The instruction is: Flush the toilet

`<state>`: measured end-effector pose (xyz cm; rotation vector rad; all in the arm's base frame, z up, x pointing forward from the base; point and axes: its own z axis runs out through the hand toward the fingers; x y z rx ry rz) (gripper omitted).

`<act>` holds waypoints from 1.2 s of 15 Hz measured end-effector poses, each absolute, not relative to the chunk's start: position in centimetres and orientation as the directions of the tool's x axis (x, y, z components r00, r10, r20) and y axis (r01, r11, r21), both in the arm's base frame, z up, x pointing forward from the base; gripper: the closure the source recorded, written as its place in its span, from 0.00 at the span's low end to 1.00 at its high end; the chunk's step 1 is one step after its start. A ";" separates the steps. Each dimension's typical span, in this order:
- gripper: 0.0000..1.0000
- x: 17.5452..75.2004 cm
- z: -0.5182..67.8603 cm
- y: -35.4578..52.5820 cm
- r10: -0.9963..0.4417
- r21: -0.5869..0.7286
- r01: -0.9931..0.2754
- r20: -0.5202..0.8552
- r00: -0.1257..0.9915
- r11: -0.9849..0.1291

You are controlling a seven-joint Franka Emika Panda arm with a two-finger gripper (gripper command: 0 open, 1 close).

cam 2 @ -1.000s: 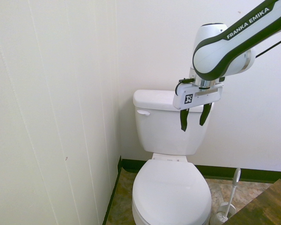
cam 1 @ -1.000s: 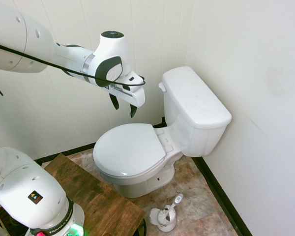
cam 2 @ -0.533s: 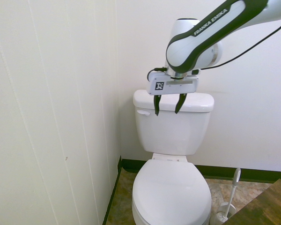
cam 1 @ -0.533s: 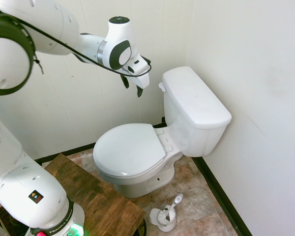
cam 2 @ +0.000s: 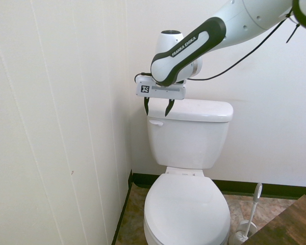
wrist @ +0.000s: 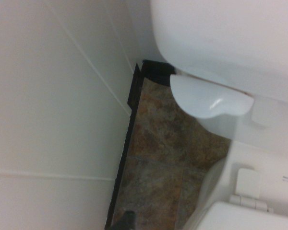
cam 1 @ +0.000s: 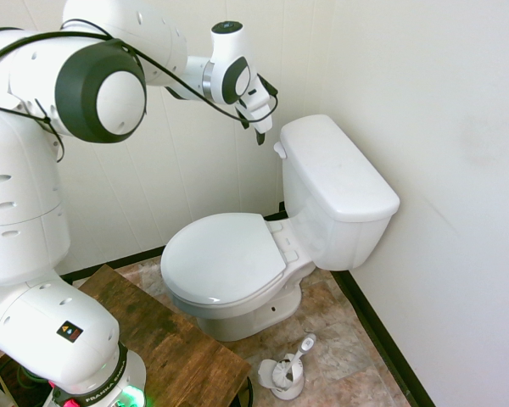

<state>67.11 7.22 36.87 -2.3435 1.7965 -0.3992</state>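
Pincer (cam 2: 159,113) observed released, fingertips apart, nothing grasped; it is held near the flush lever (cam 2: 156,122); toilet (cam 2: 187,209) located against the wall, seat lid (cam 2: 186,206) lowered; brush (cam 2: 253,209) seen standing in its holder (cam 2: 240,236).

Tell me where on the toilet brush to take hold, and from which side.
Grip the toilet brush by the upper part of its handle, coming down from above. The slim handle rises out of the holder with its top end free, leaning slightly toward the tank side, so the open hand could probably close across it.
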 end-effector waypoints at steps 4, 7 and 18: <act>1.00 69.1 35.6 6.9 -0.976 -0.308 -0.927 0.119 0.184 -0.212; 1.00 70.4 35.0 6.6 -0.980 -0.316 -0.929 0.121 0.161 -0.192; 1.00 74.3 31.8 5.0 -0.990 -0.319 -0.939 0.101 0.097 -0.125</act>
